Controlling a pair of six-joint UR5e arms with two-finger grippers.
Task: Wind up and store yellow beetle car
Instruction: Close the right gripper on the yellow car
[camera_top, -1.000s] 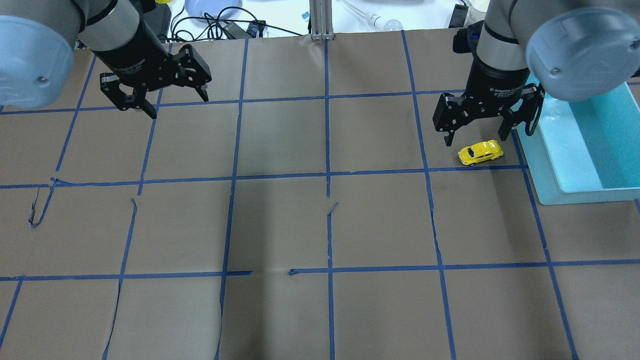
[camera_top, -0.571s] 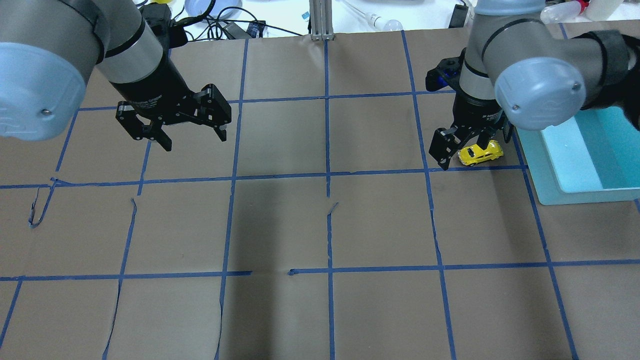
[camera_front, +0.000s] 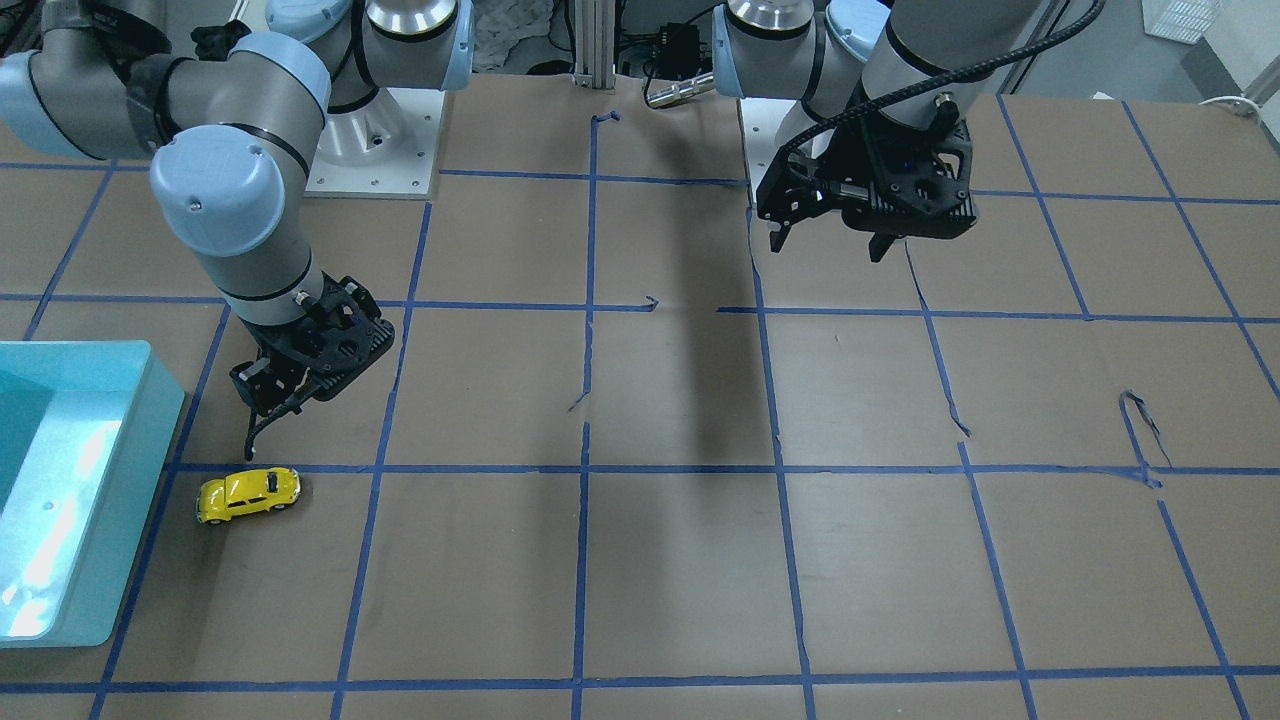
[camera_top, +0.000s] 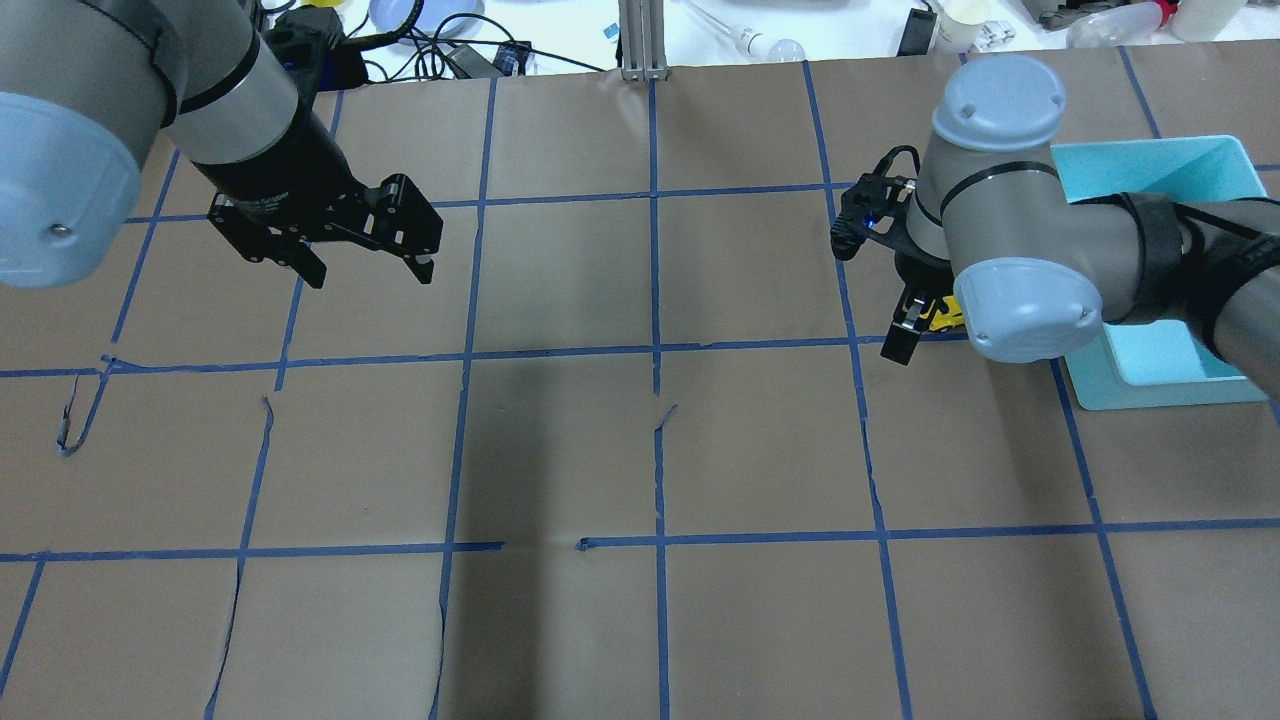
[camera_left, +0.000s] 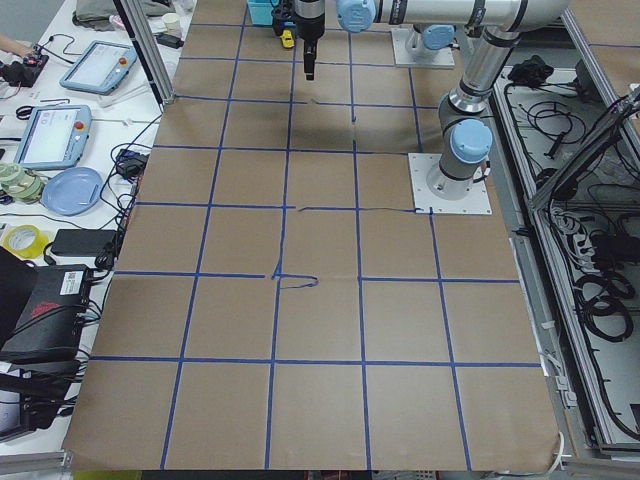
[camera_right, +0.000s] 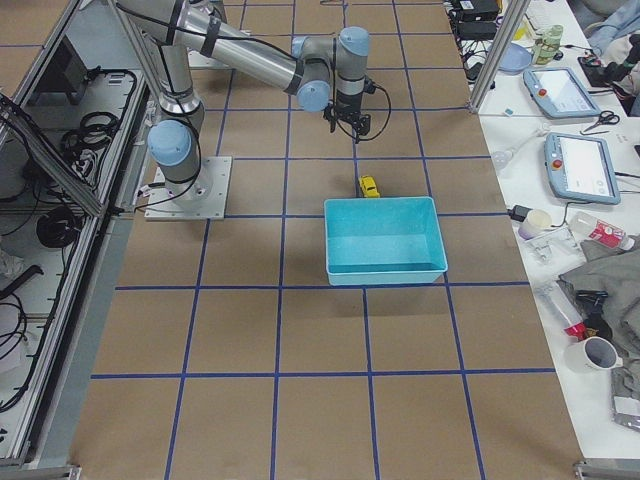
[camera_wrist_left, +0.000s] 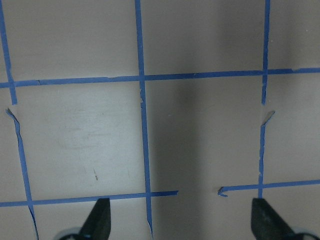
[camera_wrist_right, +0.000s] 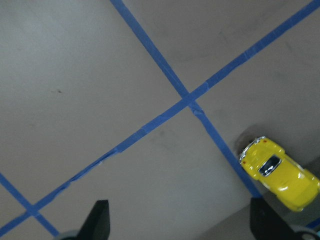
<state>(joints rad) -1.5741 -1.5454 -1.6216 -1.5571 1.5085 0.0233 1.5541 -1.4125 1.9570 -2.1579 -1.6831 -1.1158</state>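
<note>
You had the yellow beetle car, glossy, rounded, dark-windowed, on the brown-paper bench just beside the right claw, which stood spread wide, not touching it. Farther off, the left claw hung spread over blue tape lines.

Brown paper gridded with blue tape is spread below the right fingers, and a tape crossing is seen ahead of them. A torn tape end is seen between the left fingers. A turquoise bin is set near the right fingers.
</note>
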